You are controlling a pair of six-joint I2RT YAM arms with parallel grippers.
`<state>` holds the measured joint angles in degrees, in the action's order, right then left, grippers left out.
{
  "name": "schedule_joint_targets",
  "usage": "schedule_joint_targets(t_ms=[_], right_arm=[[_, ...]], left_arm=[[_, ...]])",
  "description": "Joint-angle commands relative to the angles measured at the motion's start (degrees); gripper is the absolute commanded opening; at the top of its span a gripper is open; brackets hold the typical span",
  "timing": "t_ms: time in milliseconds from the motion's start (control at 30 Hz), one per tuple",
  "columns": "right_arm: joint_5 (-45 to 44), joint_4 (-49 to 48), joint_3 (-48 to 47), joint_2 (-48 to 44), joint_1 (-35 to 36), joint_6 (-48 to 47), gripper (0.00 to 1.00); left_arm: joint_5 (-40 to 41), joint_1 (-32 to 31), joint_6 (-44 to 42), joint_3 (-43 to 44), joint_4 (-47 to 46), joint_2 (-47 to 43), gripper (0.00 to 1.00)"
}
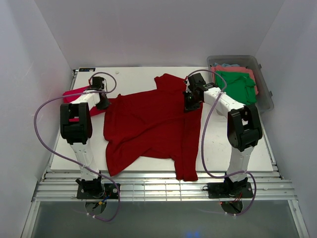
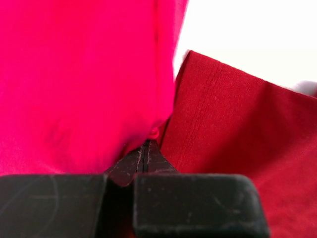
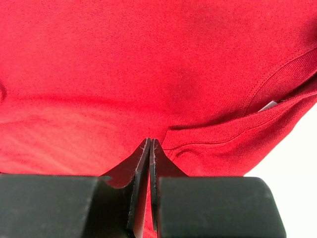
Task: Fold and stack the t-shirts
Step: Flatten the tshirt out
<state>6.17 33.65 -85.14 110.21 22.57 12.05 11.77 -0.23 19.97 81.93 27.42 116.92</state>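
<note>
A dark red t-shirt (image 1: 148,124) lies spread out and crumpled across the middle of the white table (image 1: 223,148). A brighter pinkish-red t-shirt (image 1: 74,93) lies at the left edge, partly hidden behind my left arm. My left gripper (image 1: 103,103) sits where the two shirts meet. In the left wrist view its jaws (image 2: 146,143) are shut, a small nub of the pinkish-red t-shirt (image 2: 74,74) showing at their tips and the dark red t-shirt (image 2: 237,129) to the right. My right gripper (image 1: 190,105) is shut, its tips (image 3: 150,140) against the dark red t-shirt (image 3: 148,64) near the collar.
At the back right stands a clear grey tub (image 1: 267,99). It holds a green shirt (image 1: 237,84) on top of a coral one (image 1: 233,69). White walls close the table in on three sides. A metal rail runs along the near edge.
</note>
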Motion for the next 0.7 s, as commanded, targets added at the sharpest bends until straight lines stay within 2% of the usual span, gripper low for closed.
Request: schedule_joint_targets(t_ms=[0, 233, 300, 500, 667], right_arm=[[0.0, -0.3, -0.5, -3.4, 0.4, 0.4, 0.08], [0.3, -0.4, -0.3, -2.8, 1.1, 0.6, 0.08], [0.3, -0.5, -0.5, -2.4, 1.3, 0.5, 0.08], [-2.3, -0.3, -3.0, 2.9, 1.3, -1.2, 0.08], [-4.6, 0.5, -8.9, 8.3, 0.7, -2.1, 0.08]], left_arm=[[2.9, 4.5, 1.0, -2.4, 4.0, 0.4, 0.0], [2.8, 6.6, 1.0, -2.4, 4.7, -3.0, 0.0], [0.6, 6.6, 1.2, -2.3, 4.8, -3.7, 0.0], [-5.2, 5.9, 1.0, -0.6, 3.0, -4.2, 0.0], [-5.2, 4.1, 0.4, 2.7, 2.9, -4.6, 0.0]])
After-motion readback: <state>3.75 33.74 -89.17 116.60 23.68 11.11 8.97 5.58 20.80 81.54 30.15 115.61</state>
